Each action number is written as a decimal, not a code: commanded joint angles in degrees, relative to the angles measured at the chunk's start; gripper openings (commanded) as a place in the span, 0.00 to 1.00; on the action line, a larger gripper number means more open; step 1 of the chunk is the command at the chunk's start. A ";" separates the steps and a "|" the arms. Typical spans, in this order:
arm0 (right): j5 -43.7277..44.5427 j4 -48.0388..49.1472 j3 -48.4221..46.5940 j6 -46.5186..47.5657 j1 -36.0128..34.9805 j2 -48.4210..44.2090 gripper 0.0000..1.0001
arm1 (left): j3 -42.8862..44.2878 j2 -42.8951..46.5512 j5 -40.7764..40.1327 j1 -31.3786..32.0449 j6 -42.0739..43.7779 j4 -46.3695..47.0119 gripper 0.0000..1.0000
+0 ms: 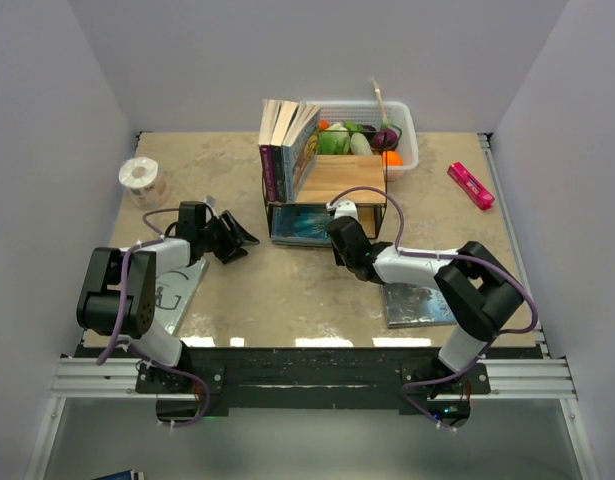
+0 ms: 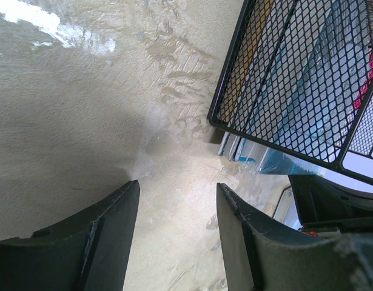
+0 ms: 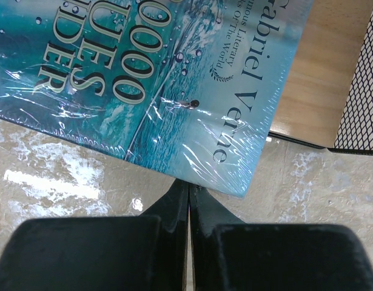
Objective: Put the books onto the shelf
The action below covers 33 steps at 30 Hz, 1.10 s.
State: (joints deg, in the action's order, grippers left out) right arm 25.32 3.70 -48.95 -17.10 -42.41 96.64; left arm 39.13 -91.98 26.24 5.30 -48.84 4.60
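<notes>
Looking down from above, the small black wire-frame shelf with two light wooden boards (image 1: 342, 177) sits mid-table toward the back. A few upright paperbacks with cream page edges (image 1: 285, 145) stand on the left of its top board. A teal-blue paperback (image 1: 299, 223) lies flat on the bottom board. The right gripper (image 1: 337, 230) is right at that book's near corner, and the left gripper (image 1: 235, 238) hangs off to the shelf's left. Another dark paperback (image 1: 419, 303) lies flat on the table under the right arm.

Left wrist cam: the left gripper (image 2: 177, 236) has its fingers (image 2: 107, 242) moderately apart with only bare table between them. The shelf's mesh side (image 2: 295, 79) is just ahead.

Right wrist cam: the right gripper (image 3: 189, 194) is pinched fully closed, gripping nothing. Its tips are touching the edge of the plastic-wrapped teal-blue paperback (image 3: 144, 79), which overhangs the wooden board (image 3: 313, 66).
</notes>
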 commanded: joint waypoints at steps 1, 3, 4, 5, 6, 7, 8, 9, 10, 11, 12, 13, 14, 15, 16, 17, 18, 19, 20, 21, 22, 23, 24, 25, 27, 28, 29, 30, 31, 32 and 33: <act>0.96 2.44 -2.12 -1.09 1.28 -2.42 0.00 | 1.73 0.23 0.74 -0.47 0.59 1.02 0.58; 0.87 3.15 -0.19 -1.96 1.28 -4.95 0.00 | 1.82 0.23 0.74 -0.47 0.59 1.02 0.58; 0.87 4.02 0.60 -2.40 1.28 -6.01 0.00 | 1.82 0.23 0.66 -0.47 0.50 1.20 0.58; 0.87 4.20 2.17 -2.93 1.37 -7.07 0.00 | 1.82 0.23 0.66 -0.55 0.50 1.11 0.58; 0.70 4.38 2.89 -3.72 1.28 -9.17 0.00 | 1.82 0.14 0.66 -0.47 0.50 1.20 0.58; 0.78 4.64 3.50 -4.25 1.28 -10.15 0.00 | 1.91 0.14 0.57 -0.47 0.41 1.20 0.58; 0.78 5.08 5.25 -4.69 1.37 -11.37 0.00 | 1.91 0.05 0.57 -0.47 0.41 1.20 0.58; 0.87 5.52 6.31 -6.43 1.28 -12.52 0.00 | 2.00 0.05 0.57 -0.47 0.41 1.20 0.58; 1.22 6.65 7.45 -7.41 1.28 -14.88 0.00 | 2.00 -0.04 0.57 -0.47 0.32 1.20 0.58; 1.22 7.54 9.81 -8.55 1.37 -16.03 0.00 | 1.91 -0.12 0.57 -0.47 0.32 1.29 0.58; 1.22 10.33 11.40 -11.52 1.37 -17.35 0.00 | 1.91 -0.21 0.48 -0.47 0.32 1.29 0.58; 1.05 12.10 14.90 -13.38 1.37 -20.23 0.00 | 1.91 -0.30 0.48 -0.47 0.24 1.37 0.58; 0.52 13.94 16.59 -15.31 1.54 -21.22 0.00 | 1.82 -0.21 0.48 -0.47 0.24 1.46 0.58; 0.00 15.53 17.91 -18.81 1.72 -22.10 0.00 | 1.82 -0.30 0.48 -0.47 0.06 1.64 0.58; -0.36 17.46 18.88 -20.24 1.63 -22.46 0.00 | 1.82 -0.30 0.57 -0.47 -0.11 1.64 0.58; -1.67 18.17 20.02 -21.56 1.72 -22.55 0.00 | 1.74 -0.39 0.65 -0.47 -0.12 1.81 0.58; -2.29 18.53 20.03 -23.22 1.63 -22.11 0.00 | 1.73 -0.39 0.66 -0.47 -0.29 1.90 0.58; -2.55 18.88 19.95 -24.02 1.63 -21.67 0.00 | 1.82 -0.30 0.74 -0.47 -0.29 1.90 0.58; -2.56 19.14 20.03 -24.64 1.72 -20.71 0.00 | 1.82 -0.39 0.83 -0.47 -0.38 1.90 0.58; -2.30 20.54 20.21 -25.43 1.63 -20.36 0.00 | 1.82 -0.39 0.92 -0.47 -0.38 1.82 0.58; -2.12 21.34 20.47 -25.70 1.72 -19.74 0.00 | 1.91 -0.39 0.92 -0.55 -0.29 1.82 0.58; -2.38 22.13 20.47 -26.22 1.98 -18.78 0.00 | 1.82 -0.39 1.01 -0.47 -0.29 1.64 0.58; -2.56 22.92 20.30 -27.18 2.07 -17.99 0.00 | 1.82 -0.21 0.92 -0.47 -0.12 1.47 0.58; -2.64 23.36 19.86 -27.72 2.25 -17.20 0.00 | 1.82 -0.13 0.92 -0.47 0.15 1.38 0.58; -2.73 25.02 19.77 -29.82 2.51 -14.92 0.00 | 1.82 0.05 0.92 -0.47 0.50 0.68 0.58; -2.91 25.82 19.86 -30.53 2.69 -14.38 0.00 | 1.82 0.14 0.92 -0.47 0.76 0.50 0.58; -2.91 26.61 19.94 -31.14 3.03 -13.68 0.00 | 1.82 0.23 0.92 -0.47 0.85 0.24 0.58; -2.82 26.97 19.68 -31.93 3.04 -12.71 0.00 | 1.82 0.31 0.83 -0.47 1.11 0.06 0.58; -2.82 27.23 19.25 -32.11 3.13 -12.18 0.00 | 1.82 0.49 0.83 -0.55 1.11 -0.03 0.58; -3.00 27.41 18.98 -32.12 3.30 -11.74 0.00 | 1.82 0.49 0.83 -0.47 1.20 -0.20 0.58; -2.91 27.15 18.63 -32.03 3.39 -11.13 0.00 | 1.82 0.58 0.83 -0.47 1.29 -0.29 0.58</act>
State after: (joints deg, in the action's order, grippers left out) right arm 21.58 26.26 -28.67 -45.87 -39.62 84.27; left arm 39.16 -92.03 26.30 5.28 -48.80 4.49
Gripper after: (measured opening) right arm 0.007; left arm 0.582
